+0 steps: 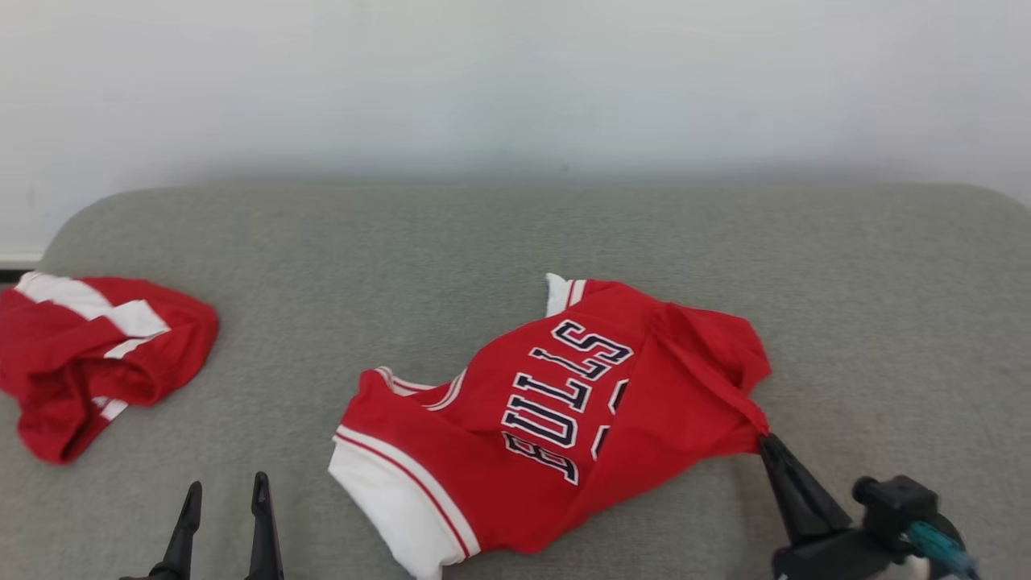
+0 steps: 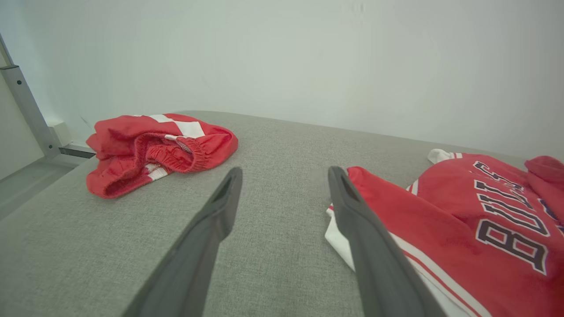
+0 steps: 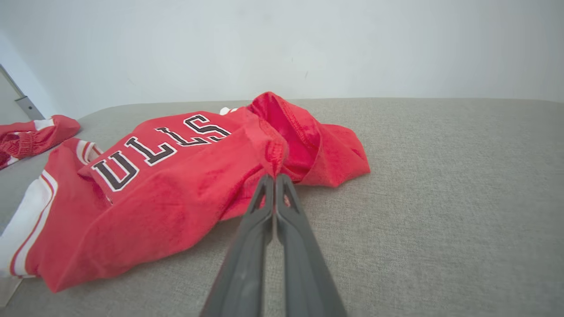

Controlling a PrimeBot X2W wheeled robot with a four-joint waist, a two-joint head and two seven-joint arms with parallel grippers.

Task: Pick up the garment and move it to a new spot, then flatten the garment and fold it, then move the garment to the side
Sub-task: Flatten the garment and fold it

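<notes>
right gripper point(image 3: 274, 178) is nearest, with its two dark fingers pressed together on a hem fold at the right edge of the red bulls jersey point(image 1: 556, 403). left gripper point(image 1: 225, 491) hovers empty with jaws apart, near the jersey's white-trimmed end. the jersey lies crumpled in the middle of the grey padded surface point(image 1: 515, 234), well apart from the red shorts point(image 1: 89, 354) at the far left. i judge the task is under way: the grasp is made, and flattening has begun, but folding and putting aside are left.
</notes>
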